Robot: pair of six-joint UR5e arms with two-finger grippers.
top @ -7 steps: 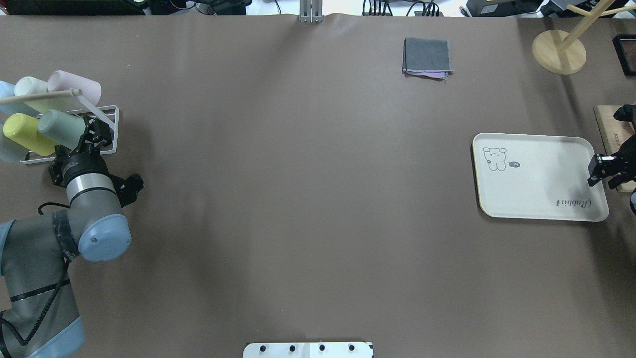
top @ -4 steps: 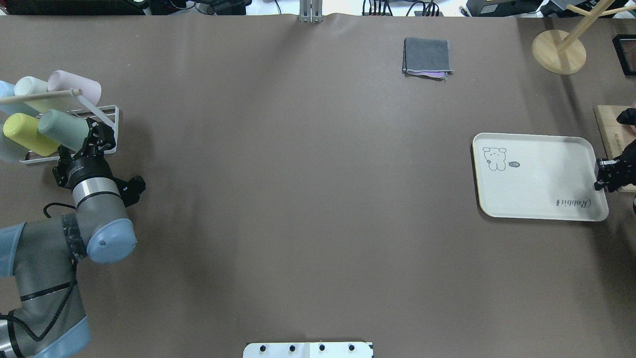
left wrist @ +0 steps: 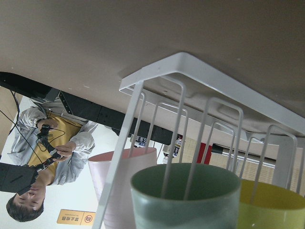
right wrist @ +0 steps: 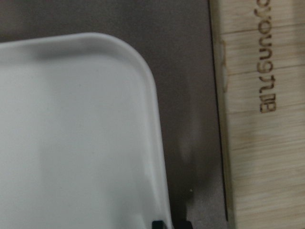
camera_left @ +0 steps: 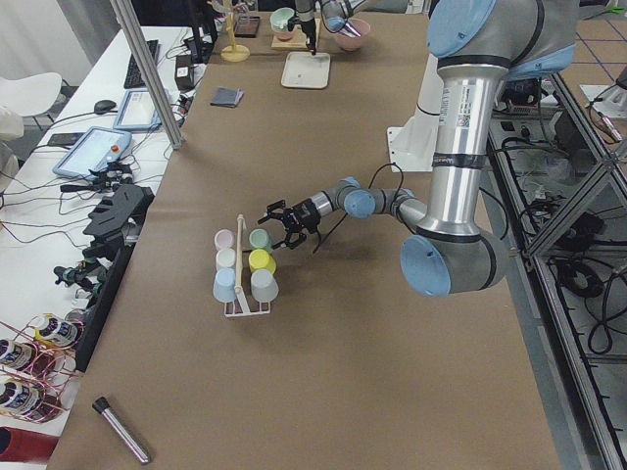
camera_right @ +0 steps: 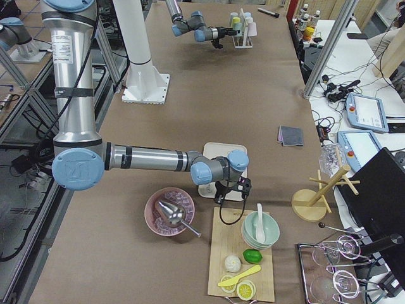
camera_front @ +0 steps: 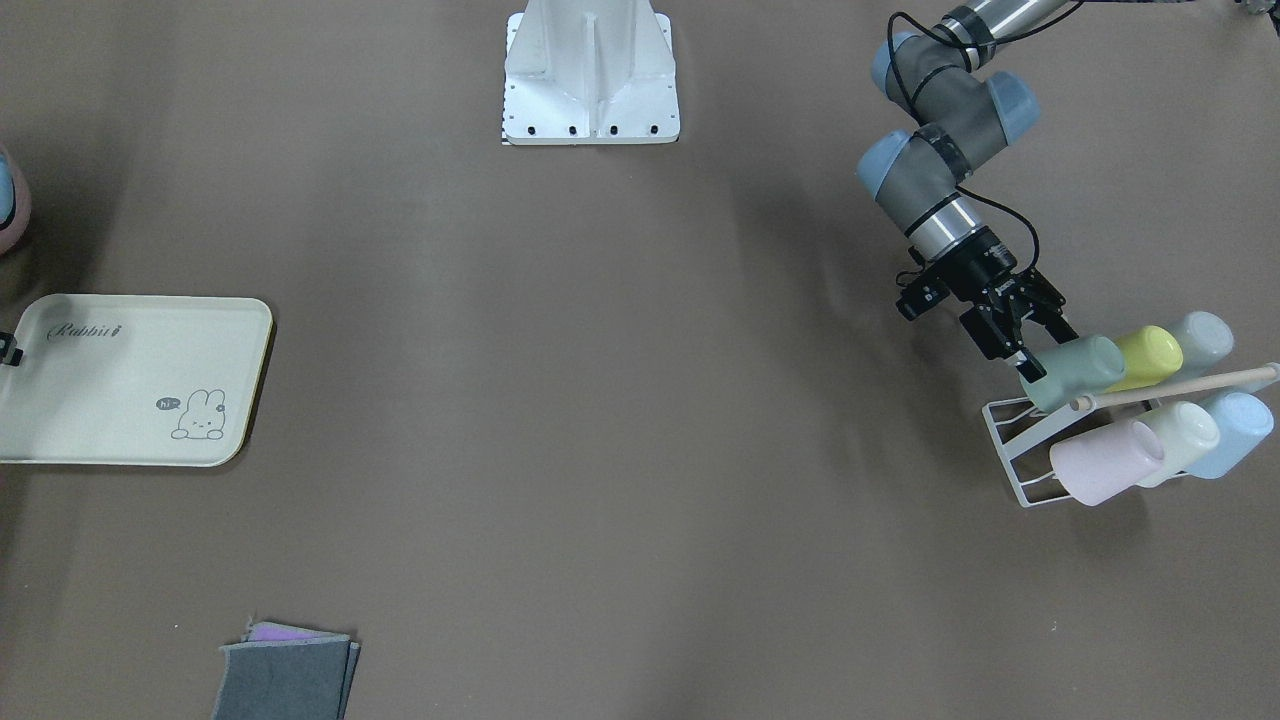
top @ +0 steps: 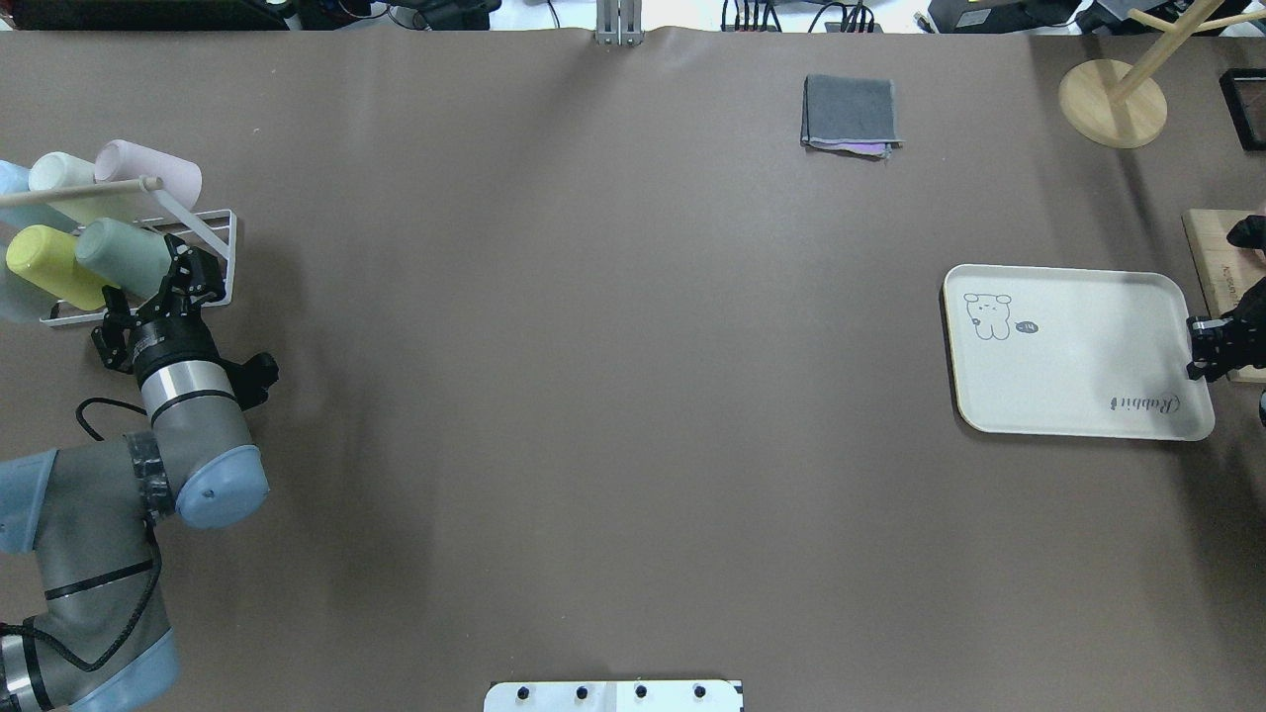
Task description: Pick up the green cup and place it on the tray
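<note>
The left claw [camera_front: 1040,350] stands with its fingers spread at the mouth of the green cup [camera_front: 1080,370], gripping nothing. In the front-facing view that cup hangs upside down, tilted, at 3 o'clock, on one white wire rack [camera_front: 1003,452] that carries six cups: the green one, a yellow cup [camera_front: 1150,355], a grey-blue cup [camera_front: 1203,338], a pink cup [camera_front: 1105,472], a whitish cup [camera_front: 1185,440] and a light blue cup [camera_front: 1235,432]. The one tray [camera_front: 120,400] lies at 9 o'clock, well apart, and one folded grey cloth [camera_front: 285,685] at 7 o'clock. Overhead, the right claw [top: 1199,348] meets the tray's 3 o'clock rim; a second ago it reached over that rim, the tray has since slid slightly toward 3 o'clock, and the left claw has eased slightly lower. From the right end, a pink bowl [camera_right: 155,221] holds a metal scoop [camera_right: 172,212] and stacked pale-green bowls [camera_right: 272,237] hold a white spoon [camera_right: 260,221]. The left wrist view shows the green cup's mouth at 6 o'clock behind rack wires. The right wrist view shows two dark fingertips [right wrist: 158,224] at 6 o'clock by the tray's rim; whether they pinch it cannot be told.
</note>
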